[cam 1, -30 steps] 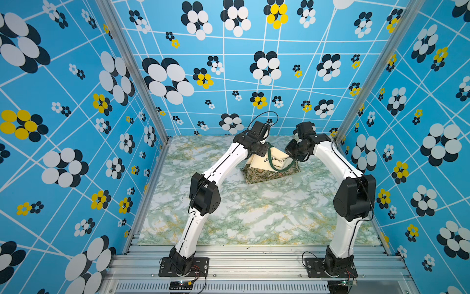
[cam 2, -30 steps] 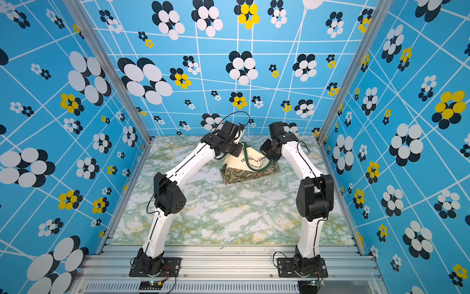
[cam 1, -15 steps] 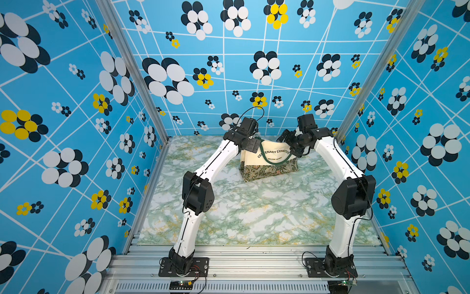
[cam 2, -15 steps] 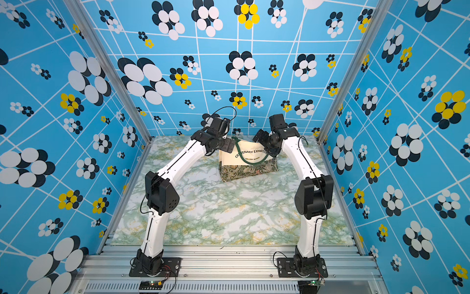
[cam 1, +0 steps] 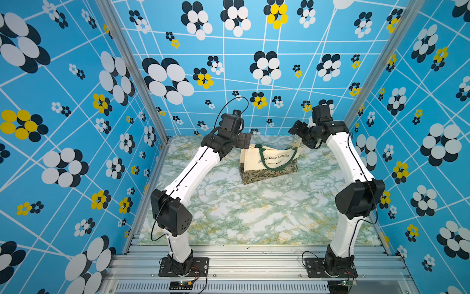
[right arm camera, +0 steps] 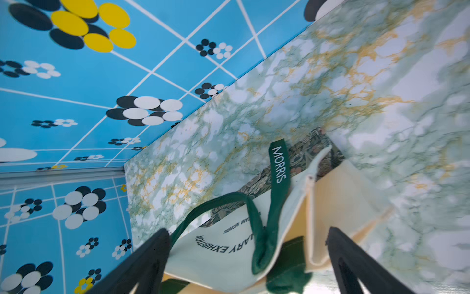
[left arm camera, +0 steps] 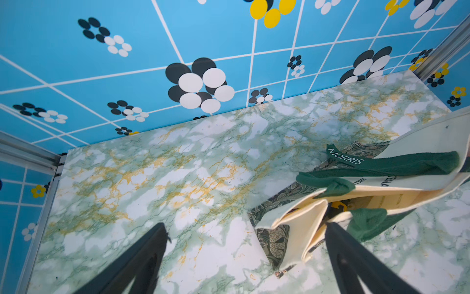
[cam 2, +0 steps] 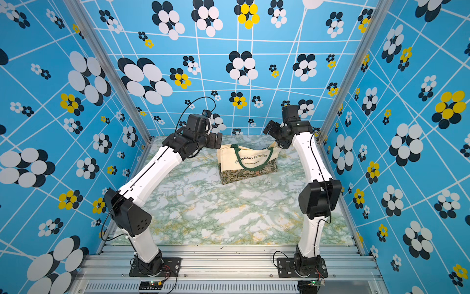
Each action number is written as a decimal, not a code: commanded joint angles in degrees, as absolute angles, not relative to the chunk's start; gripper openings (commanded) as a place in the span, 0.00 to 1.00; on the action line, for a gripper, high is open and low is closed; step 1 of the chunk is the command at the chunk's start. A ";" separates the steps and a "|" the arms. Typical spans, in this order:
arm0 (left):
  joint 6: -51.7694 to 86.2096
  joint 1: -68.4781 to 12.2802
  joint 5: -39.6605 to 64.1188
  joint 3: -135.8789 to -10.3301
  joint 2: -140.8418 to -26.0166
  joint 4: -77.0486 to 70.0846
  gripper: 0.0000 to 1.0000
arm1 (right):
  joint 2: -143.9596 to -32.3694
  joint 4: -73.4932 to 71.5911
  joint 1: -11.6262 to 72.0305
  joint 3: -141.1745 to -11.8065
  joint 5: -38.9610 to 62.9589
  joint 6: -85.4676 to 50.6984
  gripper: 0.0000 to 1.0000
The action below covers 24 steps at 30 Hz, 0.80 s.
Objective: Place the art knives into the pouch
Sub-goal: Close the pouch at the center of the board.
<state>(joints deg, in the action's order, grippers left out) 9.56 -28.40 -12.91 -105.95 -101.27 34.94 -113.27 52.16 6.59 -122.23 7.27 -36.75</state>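
Cream canvas tote pouch (cam 1: 269,160) with dark green handles and a leafy bottom band stands upright on the green marbled worktop (cam 1: 254,211), toward the rear, between the two arms. Left claw (cam 1: 243,140): spread wide, empty, just beside the pouch's upper left corner; the left wrist view shows one finger (left arm camera: 340,244) at the mouth edge. Right claw (cam 1: 304,137): wide, empty, above the upper right corner; the pouch's end lies between its fingers in the right wrist view. Yellow-black item (left arm camera: 339,205) shows inside the mouth; identity unclear.

Pouch (left arm camera: 292,221) cut off by wrist-view edge; yellow item (left arm camera: 339,205) inside mostly hidden
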 commanded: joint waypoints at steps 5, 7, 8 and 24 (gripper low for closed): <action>22.65 -19.60 -5.91 -84.26 -90.76 25.73 1.00 | -105.20 51.48 4.44 -110.54 -7.63 -32.45 0.99; 22.21 -16.70 -8.28 -79.17 -87.87 22.78 0.99 | -102.20 49.77 3.79 -105.93 -11.12 -33.48 0.99; 21.43 -15.01 -10.00 -76.65 -86.70 21.60 1.00 | -100.30 48.67 3.54 -103.09 -13.56 -33.65 0.99; 0.37 -7.50 -21.94 -39.96 -83.55 -23.70 0.99 | -73.55 34.82 2.20 -70.49 -35.35 -30.70 0.99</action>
<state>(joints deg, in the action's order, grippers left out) 5.06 -7.62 -17.85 -39.64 -84.23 -11.14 -75.72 36.95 2.42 -72.40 -30.44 -32.08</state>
